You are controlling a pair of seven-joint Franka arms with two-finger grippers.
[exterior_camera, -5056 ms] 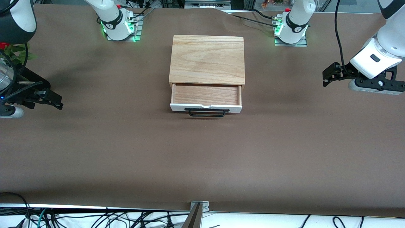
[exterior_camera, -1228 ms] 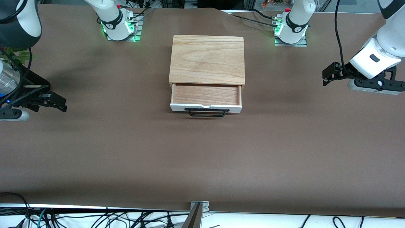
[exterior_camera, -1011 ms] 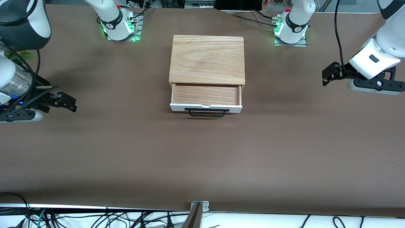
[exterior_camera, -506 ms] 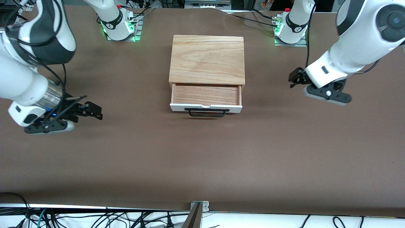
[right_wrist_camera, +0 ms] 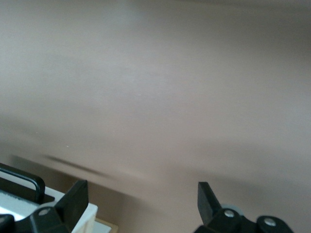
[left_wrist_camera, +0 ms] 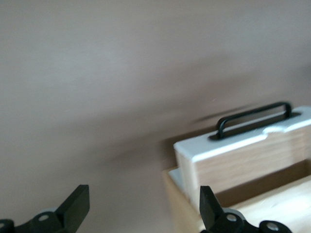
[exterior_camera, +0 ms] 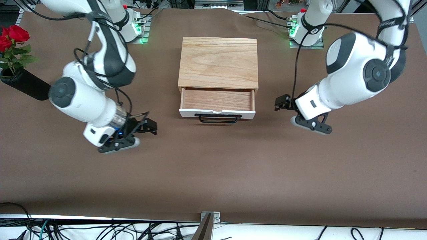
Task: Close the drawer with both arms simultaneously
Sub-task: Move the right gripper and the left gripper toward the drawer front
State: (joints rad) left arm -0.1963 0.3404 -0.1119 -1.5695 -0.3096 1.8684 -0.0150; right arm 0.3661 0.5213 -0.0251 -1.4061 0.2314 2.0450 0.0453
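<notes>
The drawer stands pulled out of the oak-coloured box, with its white front panel and black bar handle facing the front camera. My left gripper is open and empty, high over the table beside the drawer's front corner at the left arm's end. Its wrist view shows the panel and handle past its gripper. My right gripper is open and empty, high over the table beside the drawer's other front corner. Its wrist view shows a panel corner by its gripper.
A black vase with red roses stands at the right arm's end of the table. Both arm bases stand along the table's edge farthest from the front camera. Cables hang below the nearest edge.
Both arms have swung in from the table's ends toward the drawer's front corners. The drawer has not moved. The vase has come into view.
</notes>
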